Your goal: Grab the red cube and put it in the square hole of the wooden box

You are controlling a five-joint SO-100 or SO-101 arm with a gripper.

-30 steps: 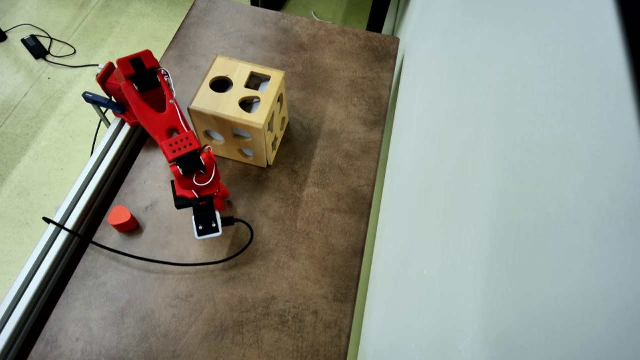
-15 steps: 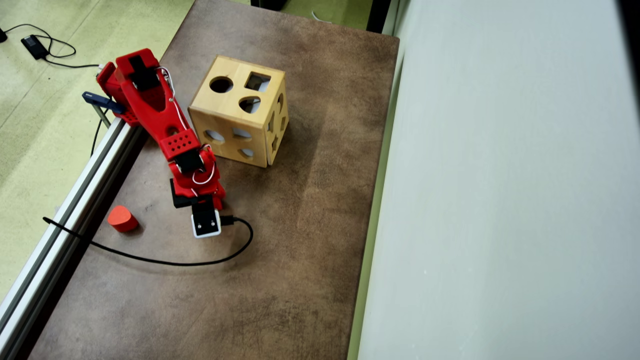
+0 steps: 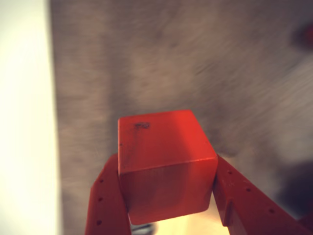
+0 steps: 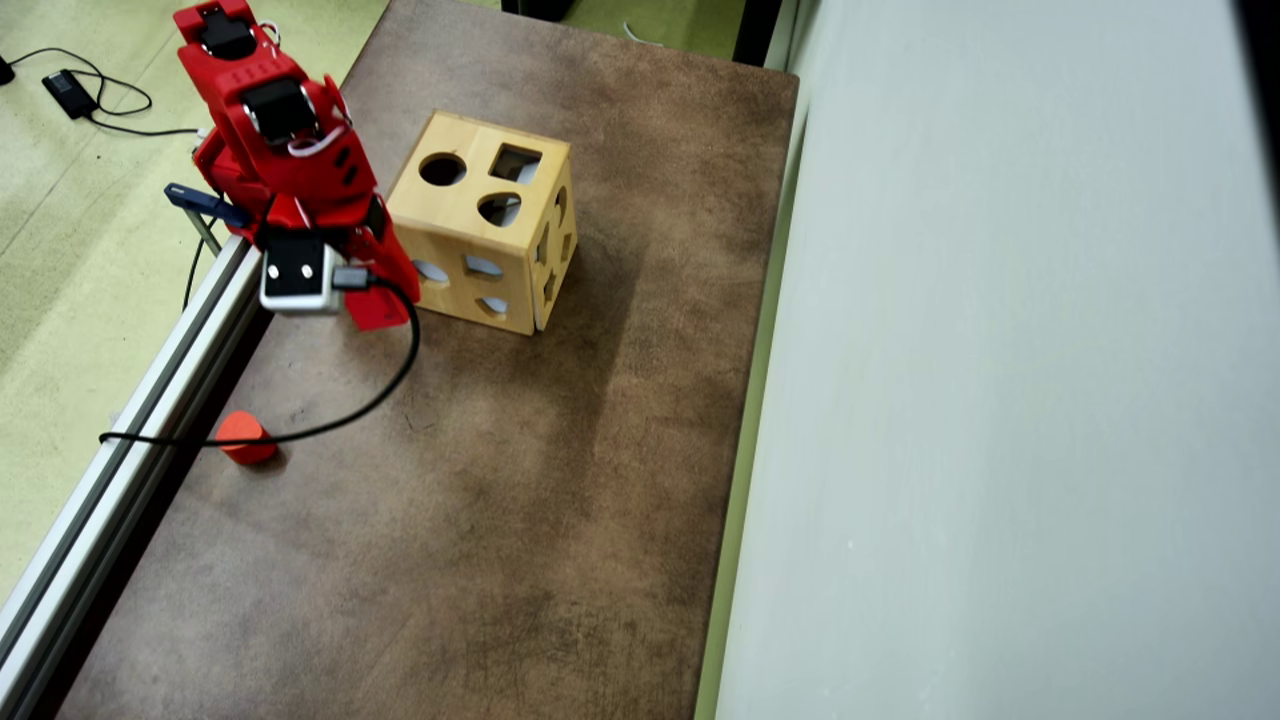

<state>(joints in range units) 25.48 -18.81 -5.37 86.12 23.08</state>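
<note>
one brown desk [image 4: 560, 480] carries everything in the overhead view, with a pale wall along its right side and a metal rail along its left edge. next in size is the red arm [image 4: 280, 150], folded up near the rail at the upper left, a white camera module on its wrist and a black cable [image 4: 390, 385] looping down to the left. just to its right stands the wooden box [image 4: 470, 255], upright, its top showing a round cutout, a rounded one and the square hole [image 4: 515, 163]. an orange-red block [image 4: 243, 438] lies near the rail, well apart from the box. in the wrist view the tool [image 3: 168, 215] is clamped on the red cube [image 3: 164, 164], a finger pressed to each side, the cube lifted clear above the blurred desk.
</note>
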